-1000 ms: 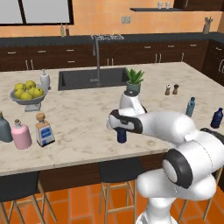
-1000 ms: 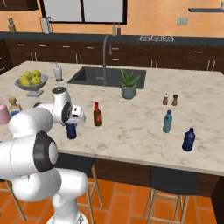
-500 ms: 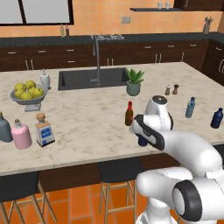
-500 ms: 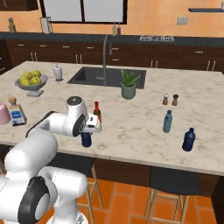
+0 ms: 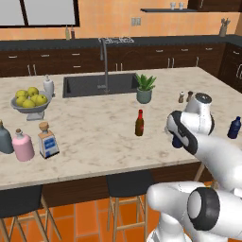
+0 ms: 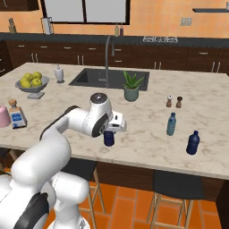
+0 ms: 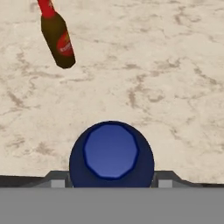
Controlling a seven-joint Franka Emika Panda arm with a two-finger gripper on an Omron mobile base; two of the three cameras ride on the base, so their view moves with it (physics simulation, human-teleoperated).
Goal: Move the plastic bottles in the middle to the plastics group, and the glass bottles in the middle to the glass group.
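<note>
— One of three sorted, by the look: square clear bottle (image 5: 47, 141) standing just beside the pink bottle (image 5: 22, 145) and the grey-blue bottle (image 5: 4, 138), near the left end of the counter (image 5: 94, 137).
— And left to do?
— Two. Slim brown bottle (image 5: 139, 123) alone in the middle of the counter, well apart from the glass group. Navy bottle (image 6: 108, 139) not yet with the teal bottle (image 6: 171, 124) and the brighter blue bottle (image 6: 192, 143) toward the right end.
— Where against the pincer (image 6: 110, 130)?
— Right between its jaws, close to the front edge. Partly closed on the bottle's body, one tip on each side in the hand view. Lifted off the counter.
— Next?
— Probably carrying toward the right end, then setting down near the teal one.
</note>
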